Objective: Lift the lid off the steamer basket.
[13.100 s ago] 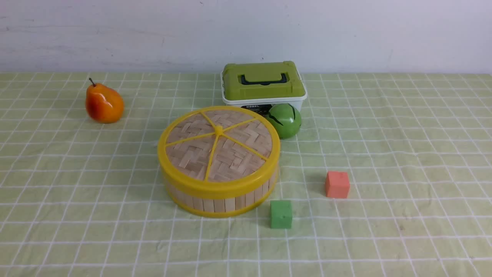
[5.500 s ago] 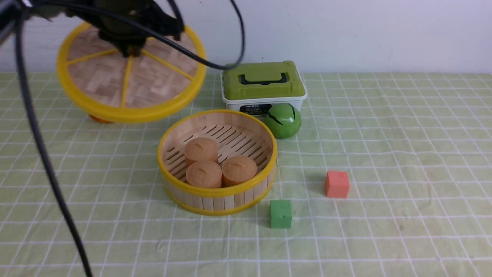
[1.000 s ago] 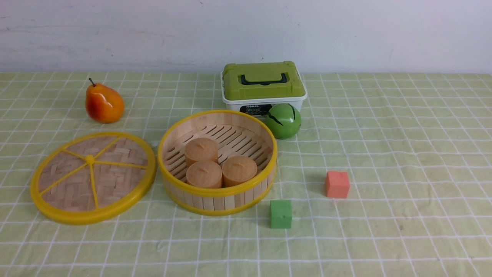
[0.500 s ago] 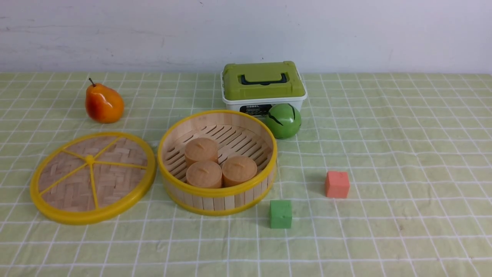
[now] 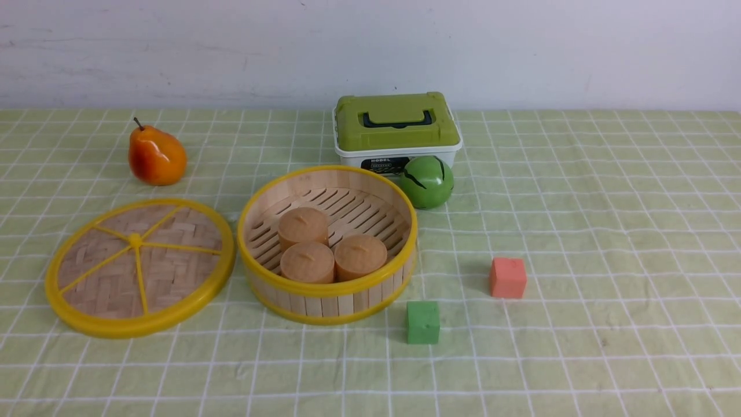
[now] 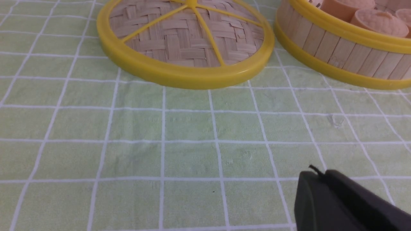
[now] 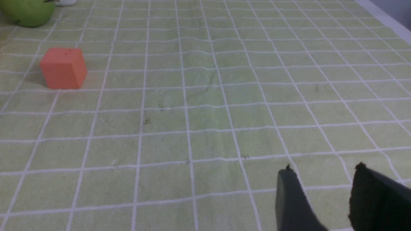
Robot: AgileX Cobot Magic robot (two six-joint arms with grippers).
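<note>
lid (image 5: 140, 268) flat on surface (image 5: 579, 231) just left of open steamer basket (image 5: 327, 243), three buns (image 5: 327, 244) inside, left tool (image 6: 340, 202) shut, right tool (image 7: 321, 189) slightly apart, empty

We note the lid (image 5: 140, 267), a woven tan bamboo disc with yellow rim and five spokes, lying flat on the cloth at left of centre of the front frame. The steamer basket (image 5: 327, 289) sits uncovered just beside it at centre, upright, slat-walled and yellow-rimmed.
</note>
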